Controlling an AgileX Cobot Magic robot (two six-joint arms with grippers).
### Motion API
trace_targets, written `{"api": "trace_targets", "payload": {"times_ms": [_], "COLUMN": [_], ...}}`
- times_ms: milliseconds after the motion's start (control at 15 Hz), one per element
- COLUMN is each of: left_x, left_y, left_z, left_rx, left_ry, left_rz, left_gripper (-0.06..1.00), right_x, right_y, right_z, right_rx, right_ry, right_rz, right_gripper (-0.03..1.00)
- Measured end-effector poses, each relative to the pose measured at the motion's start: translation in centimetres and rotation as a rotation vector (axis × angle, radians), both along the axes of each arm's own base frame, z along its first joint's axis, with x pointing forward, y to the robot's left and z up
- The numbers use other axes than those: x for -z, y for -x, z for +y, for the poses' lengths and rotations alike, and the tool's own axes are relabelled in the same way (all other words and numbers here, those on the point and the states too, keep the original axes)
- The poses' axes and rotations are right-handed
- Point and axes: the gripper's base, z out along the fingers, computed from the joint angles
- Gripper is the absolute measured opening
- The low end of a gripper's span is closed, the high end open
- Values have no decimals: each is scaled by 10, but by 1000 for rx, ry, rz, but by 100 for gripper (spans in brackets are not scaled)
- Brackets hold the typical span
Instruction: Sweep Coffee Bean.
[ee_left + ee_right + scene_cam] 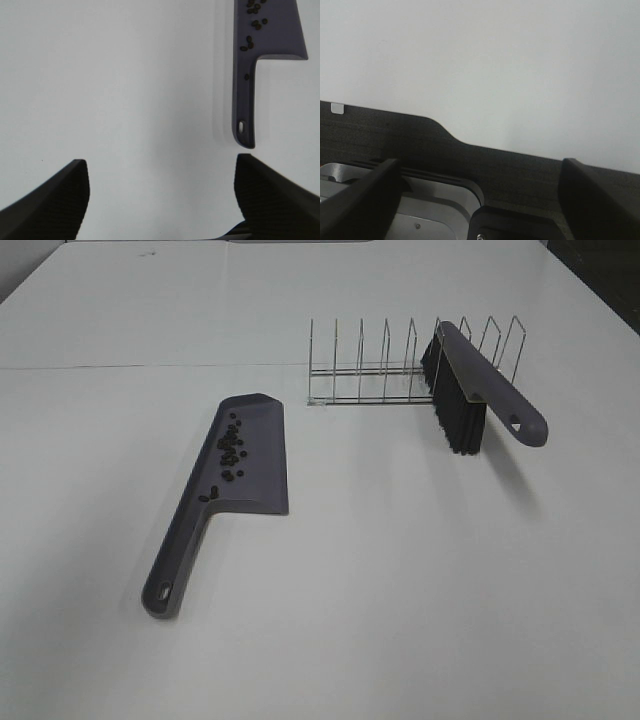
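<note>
Beans, the coffee bean [229,448] bunch, sit inside your grey dustpan [262,472] on the white tabletop [400,580]. Your left end effector [161,192] is spread wide and holds nothing, near the dustpan handle. Your right end effector [477,187] is spread wide too. Your brush [470,390] leans in the wire rack [365,365].

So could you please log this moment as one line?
coffee beans: in dustpan | brush: on rack | left gripper: open, empty | right gripper: open, empty
</note>
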Motion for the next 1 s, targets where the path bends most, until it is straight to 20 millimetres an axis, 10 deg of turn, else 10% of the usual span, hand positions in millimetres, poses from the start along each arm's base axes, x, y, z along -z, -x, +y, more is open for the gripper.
{"api": "trace_targets", "payload": {"times_ms": [467, 1000], "left_x": [38, 74], "left_y": [168, 188], "left_z": [70, 75], "left_rx": [-18, 55], "left_ry": [84, 122], "left_rz": [-390, -574], "left_gripper": [76, 76], "right_x": [-4, 1], "right_y": [10, 6], "right_z": [-1, 4], "right_rx": [-46, -152], "right_ry": [-10, 1], "right_rz": [-170, -220], "right_gripper": [75, 75]}}
